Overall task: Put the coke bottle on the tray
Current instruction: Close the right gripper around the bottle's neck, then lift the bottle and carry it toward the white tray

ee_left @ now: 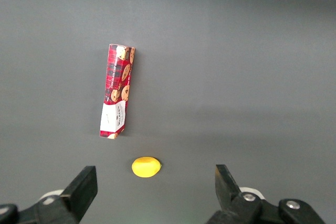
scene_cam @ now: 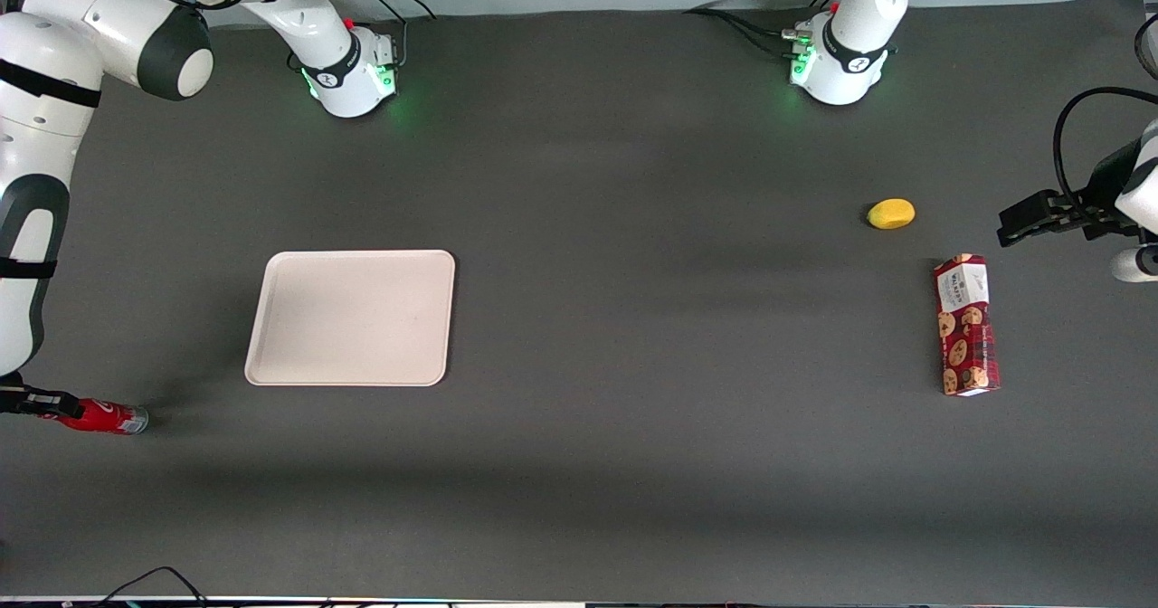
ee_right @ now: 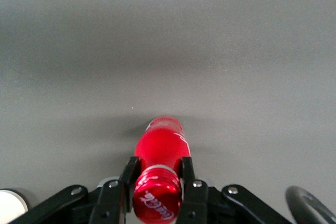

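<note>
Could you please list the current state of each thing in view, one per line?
coke bottle: gripped at the neck, off the tray.
end effector: shut on the coke bottle, at the working arm's end of the table.
tray: flat on the table, nothing on it.
cookie box: lying flat.
lemon: resting on the table, untouched.

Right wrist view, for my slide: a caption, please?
Gripper closed on the coke bottle at its capped neck, above grey table.
</note>
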